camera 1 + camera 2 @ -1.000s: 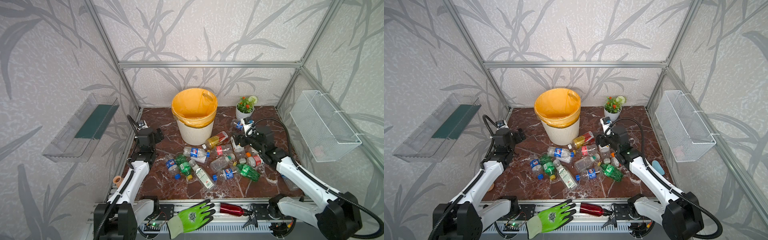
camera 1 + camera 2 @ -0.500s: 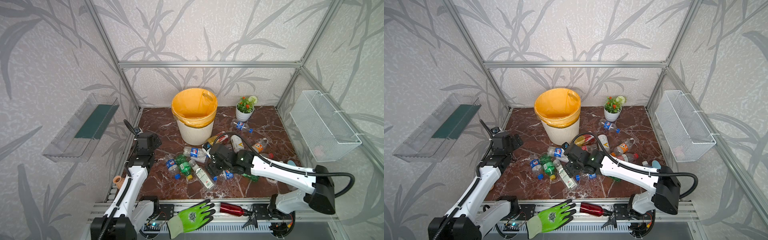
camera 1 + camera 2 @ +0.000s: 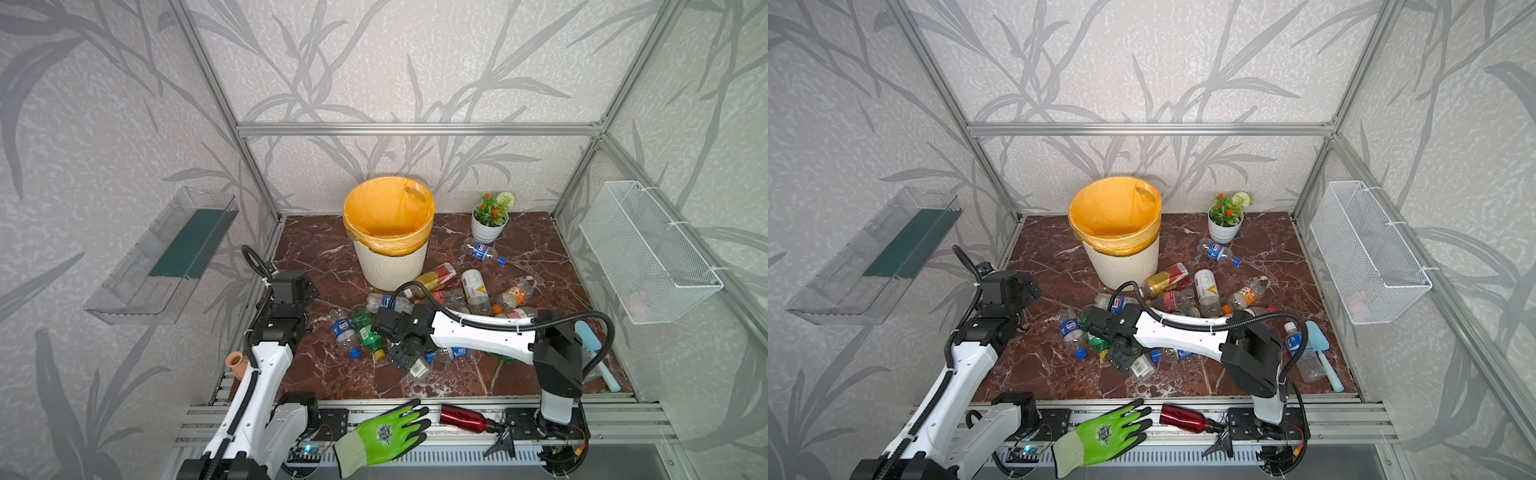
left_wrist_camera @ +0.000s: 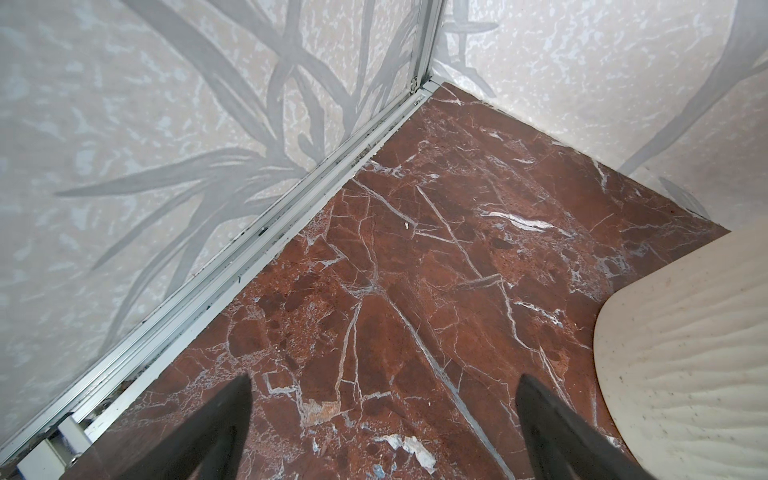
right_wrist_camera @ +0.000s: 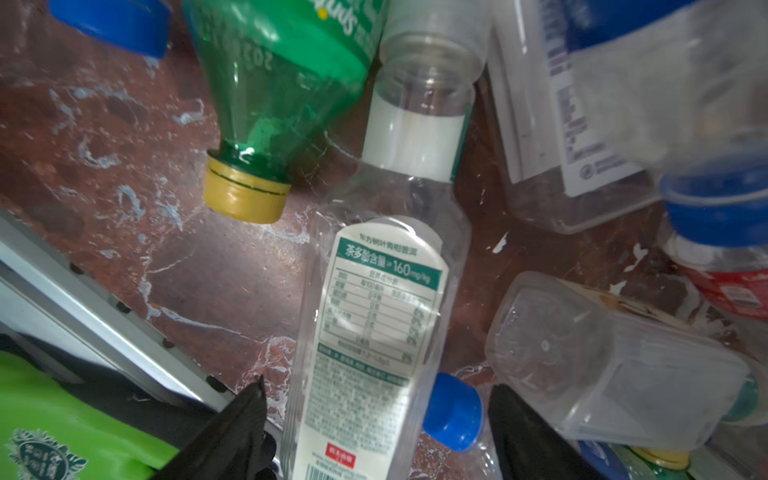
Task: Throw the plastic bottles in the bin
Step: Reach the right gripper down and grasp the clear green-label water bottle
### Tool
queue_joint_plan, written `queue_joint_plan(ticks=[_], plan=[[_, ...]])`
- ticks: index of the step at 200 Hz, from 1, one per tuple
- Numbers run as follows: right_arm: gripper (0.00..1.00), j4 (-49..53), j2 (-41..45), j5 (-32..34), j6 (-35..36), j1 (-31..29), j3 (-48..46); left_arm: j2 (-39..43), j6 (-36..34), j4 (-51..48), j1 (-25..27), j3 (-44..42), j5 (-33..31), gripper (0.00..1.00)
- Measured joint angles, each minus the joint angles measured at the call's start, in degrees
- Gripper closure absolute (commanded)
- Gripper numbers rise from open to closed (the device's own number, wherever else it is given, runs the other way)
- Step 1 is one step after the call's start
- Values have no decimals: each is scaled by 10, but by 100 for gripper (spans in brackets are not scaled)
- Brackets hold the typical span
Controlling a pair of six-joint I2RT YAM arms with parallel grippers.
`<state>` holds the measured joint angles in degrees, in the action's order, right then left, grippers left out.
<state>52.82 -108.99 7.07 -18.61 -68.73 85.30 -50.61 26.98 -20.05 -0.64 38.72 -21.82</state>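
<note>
Round cream-white ribbed plastic bin point(image 3: 390, 270) is standing near the back wall point(image 3: 415, 166). Small white flower pot point(image 3: 489, 227) is sitting right of the bin. See-through plastic bottles point(image 3: 473, 286) are lying scattered in front of the bin and to its front right; one blue-labelled bottle point(image 3: 482, 252) is lying apart, right of the bin. Green work glove point(image 3: 386, 436) and shiny red metal bottle point(image 3: 461, 419) are resting well in front of the bin.

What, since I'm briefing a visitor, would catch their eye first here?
The yellow-lined bin stands at the back, with plastic bottles strewn before it. The right gripper straddles, open, a clear white-labelled bottle in that pile; a green glove lies on the front rail.
</note>
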Motion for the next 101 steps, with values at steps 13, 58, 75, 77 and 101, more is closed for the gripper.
queue_joint_plan(ticks=[13,58,75,77,101], plan=[[16,9,-14,0,0,-2,7,5,1,-1,0,-1,0,1],[21,27,-56,0,4,-3,34,18,5,-4,0,-3,0,1],[22,30,-69,0,5,-3,43,18,7,-5,0,-3,2,1],[22,31,-70,0,5,-3,44,18,7,-5,0,-3,2,1],[22,37,-85,0,8,-3,54,18,9,-6,0,-3,3,1]])
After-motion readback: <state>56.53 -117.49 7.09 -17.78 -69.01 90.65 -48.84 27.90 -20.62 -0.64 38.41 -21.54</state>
